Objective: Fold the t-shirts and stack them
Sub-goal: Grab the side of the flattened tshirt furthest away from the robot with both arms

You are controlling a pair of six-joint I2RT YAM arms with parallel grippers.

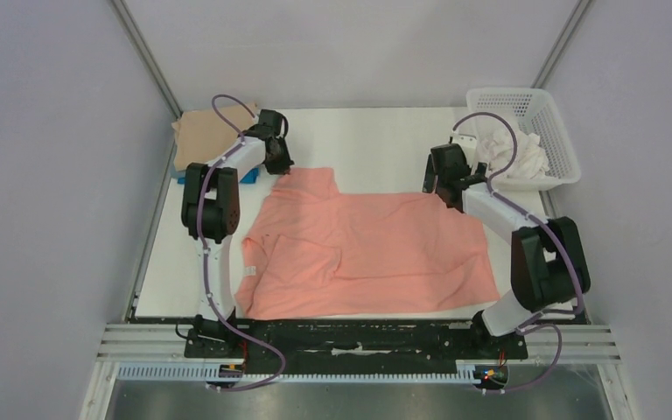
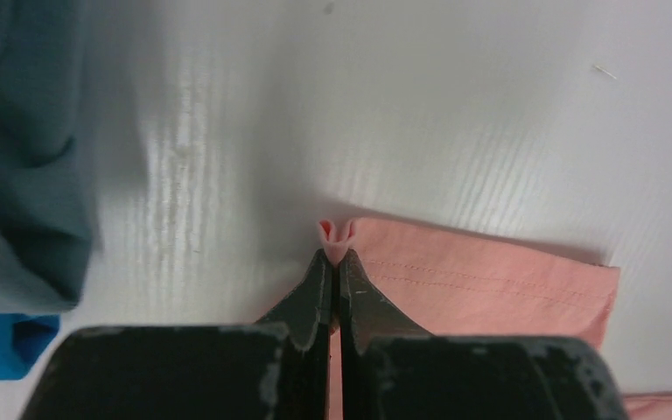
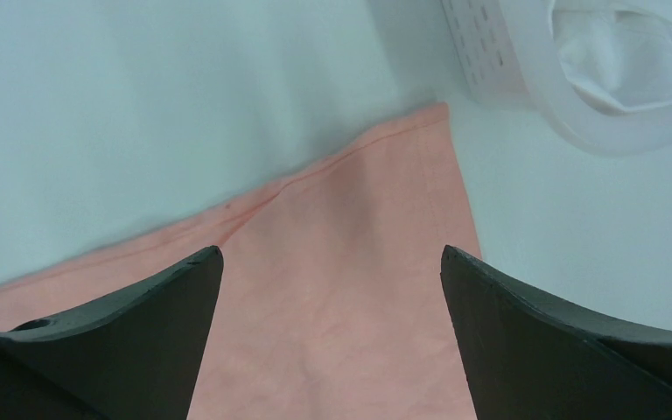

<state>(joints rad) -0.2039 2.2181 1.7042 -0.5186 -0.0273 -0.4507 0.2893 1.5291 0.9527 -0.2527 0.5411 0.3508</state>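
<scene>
A salmon-pink t-shirt (image 1: pixel 367 249) lies spread across the middle of the table. My left gripper (image 1: pixel 280 164) is at its far left corner and is shut on a pinch of the pink hem (image 2: pixel 336 234). My right gripper (image 1: pixel 437 188) is open over the shirt's far right corner (image 3: pixel 376 219), with pink cloth below its fingers. At the far left a tan shirt (image 1: pixel 206 131) lies on top of a pile; grey-blue cloth (image 2: pixel 17 131) and bright blue cloth (image 2: pixel 4 343) show under it in the left wrist view.
A white mesh basket (image 1: pixel 538 109) with white cloth (image 1: pixel 512 157) in it stands at the far right corner; its wall shows in the right wrist view (image 3: pixel 490 52). The white table top (image 1: pixel 376 140) has bare room behind the pink shirt.
</scene>
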